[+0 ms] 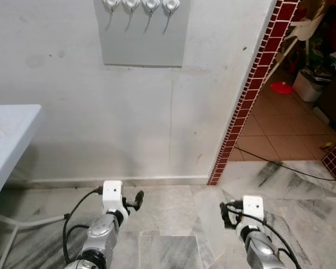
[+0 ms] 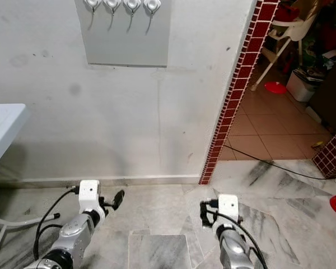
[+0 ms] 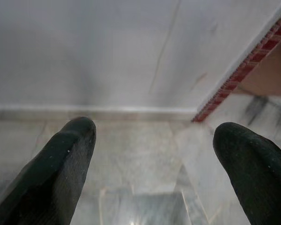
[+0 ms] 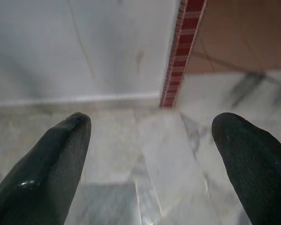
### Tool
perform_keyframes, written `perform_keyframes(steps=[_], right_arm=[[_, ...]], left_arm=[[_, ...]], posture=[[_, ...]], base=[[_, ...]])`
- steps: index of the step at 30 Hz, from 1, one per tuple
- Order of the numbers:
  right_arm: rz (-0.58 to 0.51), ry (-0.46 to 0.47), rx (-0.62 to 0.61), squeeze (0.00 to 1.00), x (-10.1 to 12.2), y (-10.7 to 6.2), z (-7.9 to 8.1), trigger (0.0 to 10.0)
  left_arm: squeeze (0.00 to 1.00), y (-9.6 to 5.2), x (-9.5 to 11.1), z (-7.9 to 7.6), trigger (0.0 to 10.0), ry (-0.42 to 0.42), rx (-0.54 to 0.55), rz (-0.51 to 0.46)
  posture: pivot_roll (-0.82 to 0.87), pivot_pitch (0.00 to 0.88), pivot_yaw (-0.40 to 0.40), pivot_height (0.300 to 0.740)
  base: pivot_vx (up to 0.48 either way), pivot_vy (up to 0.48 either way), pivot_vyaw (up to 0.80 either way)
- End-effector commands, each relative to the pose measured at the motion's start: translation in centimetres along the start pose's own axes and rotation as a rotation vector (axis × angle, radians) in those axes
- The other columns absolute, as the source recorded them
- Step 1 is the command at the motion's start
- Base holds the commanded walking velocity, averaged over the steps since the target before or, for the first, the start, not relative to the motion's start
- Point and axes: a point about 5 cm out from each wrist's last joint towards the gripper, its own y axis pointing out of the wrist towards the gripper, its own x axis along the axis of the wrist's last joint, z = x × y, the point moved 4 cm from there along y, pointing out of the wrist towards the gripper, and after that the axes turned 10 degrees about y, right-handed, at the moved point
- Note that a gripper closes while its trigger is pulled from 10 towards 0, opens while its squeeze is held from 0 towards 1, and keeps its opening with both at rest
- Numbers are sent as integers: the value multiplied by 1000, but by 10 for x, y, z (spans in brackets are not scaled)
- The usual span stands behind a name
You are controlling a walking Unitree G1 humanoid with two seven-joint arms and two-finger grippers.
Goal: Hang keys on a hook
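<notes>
Both claws are held low over the marble floor (image 1: 173, 213), and each is seen released, its two black fingers spread apart with nothing between them. The left claw (image 1: 135, 200) and right claw (image 1: 224, 214) point toward the wall. The row of hooks (image 1: 141, 7) is mounted on a grey panel (image 1: 143, 45) well above and ahead of both claws, somewhat nearer the left one. No keys can be made out. A white tabletop (image 1: 8, 140) lies to the left of the left claw; whether the keys rest there cannot be told.
</notes>
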Motion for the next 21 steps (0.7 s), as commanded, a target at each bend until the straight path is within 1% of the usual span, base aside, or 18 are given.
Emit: perform_keyframes(steps=[1,2,3,4,5,6,8,11,13,14,18,20,21], right_arm=[[-29,-1,19,0,4,0,2,10000],[-69,-30,6,0,10,-1,1,10000],[-69,-30,6,0,10,-1,1,10000],[-91,-17,3,0,13,-2,0,10000],[-113,16,2,0,16,-3,-1,10000],[-143,38,3,0,21,-4,-1,10000],[-201,63,16,0,30,-7,1,10000],[-276,72,33,0,44,-12,6,10000],[-289,76,35,0,47,-13,7,10000],[-333,60,49,0,56,-17,11,10000],[-383,14,64,0,66,-24,15,10000],[-408,-16,81,0,73,-32,18,10000],[-408,-16,81,0,73,-32,18,10000]], left_arm=[[0,1,7,2,10000,0,5,-35],[0,0,10,3,10000,-2,6,-60],[0,0,10,3,10000,-2,6,-60],[0,0,13,3,10000,0,5,-77],[0,0,15,3,10000,17,9,-99],[0,-2,20,2,10000,30,9,-136],[0,-4,26,1,10000,41,5,-185],[0,-7,34,2,10000,-15,-3,-240],[0,-7,36,3,10000,-13,1,-254],[0,-10,44,4,10000,-16,7,-298],[0,-15,52,6,10000,-21,18,-342],[0,-24,60,4,10000,42,-7,-392],[0,-24,60,4,10000,42,-7,-392]], posture=[[1,16,-16,740],[-2,13,-14,740],[-2,13,-14,740],[-2,13,-14,740],[-2,12,-13,740],[-2,11,-13,740],[-2,10,-12,740],[-2,13,-15,740],[-2,13,-15,740],[-1,14,-15,740],[3,16,-20,740],[5,21,-24,740],[5,21,-24,740]], base=[[0,0,0],[0,0,0],[0,0,0],[0,0,0],[0,0,0],[0,0,0],[0,0,0],[0,0,0],[0,0,0],[0,0,0],[0,0,0],[0,0,0],[0,0,0]])
